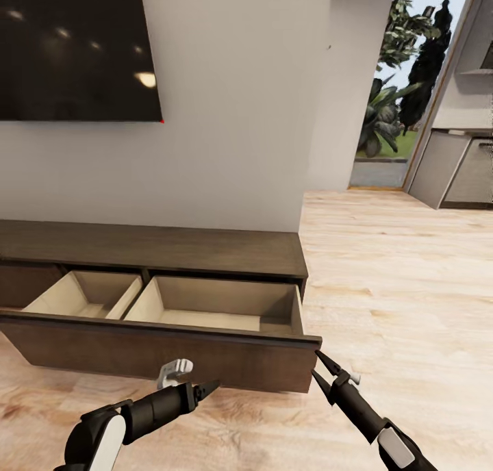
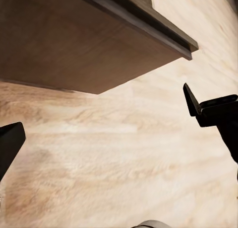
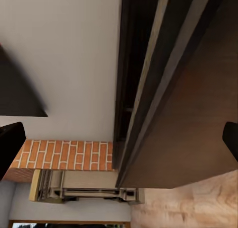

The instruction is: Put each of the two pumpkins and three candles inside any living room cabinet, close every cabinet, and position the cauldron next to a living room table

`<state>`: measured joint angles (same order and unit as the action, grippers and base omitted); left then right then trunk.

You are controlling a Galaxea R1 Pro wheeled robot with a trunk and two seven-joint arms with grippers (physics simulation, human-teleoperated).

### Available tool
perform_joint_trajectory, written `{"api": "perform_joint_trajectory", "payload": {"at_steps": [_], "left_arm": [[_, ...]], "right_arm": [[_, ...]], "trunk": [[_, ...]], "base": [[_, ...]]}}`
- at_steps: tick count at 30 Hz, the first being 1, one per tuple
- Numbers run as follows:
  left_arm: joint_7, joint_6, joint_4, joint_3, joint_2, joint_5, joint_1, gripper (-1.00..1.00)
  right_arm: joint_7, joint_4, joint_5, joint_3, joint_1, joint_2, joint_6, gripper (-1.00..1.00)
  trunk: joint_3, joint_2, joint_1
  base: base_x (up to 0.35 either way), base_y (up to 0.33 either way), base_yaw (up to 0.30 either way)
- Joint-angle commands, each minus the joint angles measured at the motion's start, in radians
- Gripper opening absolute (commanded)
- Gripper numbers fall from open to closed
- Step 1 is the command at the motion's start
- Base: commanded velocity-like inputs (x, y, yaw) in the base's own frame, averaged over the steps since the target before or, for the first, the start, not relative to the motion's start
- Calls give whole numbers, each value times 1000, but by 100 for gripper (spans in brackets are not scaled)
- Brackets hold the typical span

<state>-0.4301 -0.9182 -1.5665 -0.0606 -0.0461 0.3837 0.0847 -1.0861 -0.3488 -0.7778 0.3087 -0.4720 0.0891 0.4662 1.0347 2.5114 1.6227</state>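
The long dark-brown cabinet point(image 1: 157, 248) runs along the white wall. Its wide drawer point(image 1: 205, 354) is pulled out, and its pale beige compartments point(image 1: 219, 300) are bare. My left gripper point(image 1: 207, 389) hovers low over the floor in front of the drawer front point(image 2: 74, 44), its fingers point(image 2: 198, 104) spread open and holding nothing. My right gripper point(image 1: 318, 366) is open at the drawer's right front corner, right beside the drawer front's end point(image 3: 198, 114). The pumpkins, candles and cauldron are out of view.
A black TV point(image 1: 75, 46) hangs on the wall above the cabinet. Light wood floor point(image 1: 397, 286) stretches to the right toward a doorway with plants point(image 1: 397, 101) and grey kitchen cabinets point(image 1: 459, 170). The right wrist view catches the red-brick fireplace point(image 3: 64, 156).
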Motion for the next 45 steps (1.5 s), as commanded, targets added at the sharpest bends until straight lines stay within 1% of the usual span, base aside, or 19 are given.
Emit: {"api": "perform_joint_trajectory", "payload": {"at_steps": [1,2,3,11,15,19,22,23,25,28,29,30,32,33,34,35,38,41,45], "left_arm": [[-1,-6,0,1,-1,-4,1,100],[22,-7,0,19,-1,-5,1,100],[31,-7,0,24,-1,-5,1,100],[53,-5,4,43,-3,-6,2,100],[77,-2,12,84,-3,-5,3,100],[104,3,13,104,-3,-4,3,100],[113,5,14,110,-2,-3,3,100],[115,4,14,111,-2,-2,3,100],[116,2,14,112,-2,-1,3,100],[117,-14,14,113,-2,2,3,100],[116,-37,15,113,-1,3,3,100],[115,-52,15,113,-1,4,3,100],[112,-102,15,113,-1,5,3,100],[111,-109,16,113,-1,5,3,100],[110,-120,16,114,-1,6,3,100],[110,-125,16,114,-1,6,3,100],[108,-129,17,114,-1,6,3,100],[108,-129,17,115,-1,6,3,100],[103,-129,17,115,0,7,3,100]], "right_arm": [[-2,1,-5,1,-1,0,8,100],[-2,1,-5,1,-1,1,8,100],[-2,1,-5,1,-1,1,8,100],[-2,1,-4,0,-1,1,6,100],[0,0,-3,0,-1,0,5,100],[7,-2,11,-3,-1,0,5,100],[10,-15,52,-4,-1,0,5,100],[12,-34,84,-5,-1,0,6,100],[14,-59,124,-4,-1,0,8,100],[17,-108,243,-4,-1,0,20,100],[18,-116,273,-4,-1,0,24,100],[18,-118,286,-5,-1,0,31,100],[18,-125,336,-5,-2,0,98,100],[18,-126,350,-5,-2,0,116,100],[18,-129,384,-5,-2,0,144,100],[18,-131,401,-5,-2,0,155,100],[20,-135,492,-4,-4,0,190,100],[22,-136,525,-3,-4,0,195,100],[23,-138,536,-1,-4,0,194,100]], "trunk": [[-3,0,-1],[-7,0,-1],[-11,0,-2],[-42,-2,-5],[-57,-3,-7],[-73,-4,-9],[-84,-5,-10],[-88,-5,-11],[-96,-6,-11],[-107,-6,-13],[-111,-6,-13],[-115,-7,-14],[-123,-7,-15],[-127,-7,-15],[-131,-8,-15],[-135,-8,-16],[-146,-9,-17],[-158,-9,-19],[-173,-10,-20]], "base": [[0,0,0],[0,0,0],[0,0,0],[0,0,0],[0,0,0],[0,0,0],[0,0,0],[0,0,0],[0,0,0],[0,0,0],[0,0,0],[0,0,0],[0,0,0],[0,0,0],[0,0,0],[0,0,0],[0,0,0],[0,0,0],[0,0,0]]}}
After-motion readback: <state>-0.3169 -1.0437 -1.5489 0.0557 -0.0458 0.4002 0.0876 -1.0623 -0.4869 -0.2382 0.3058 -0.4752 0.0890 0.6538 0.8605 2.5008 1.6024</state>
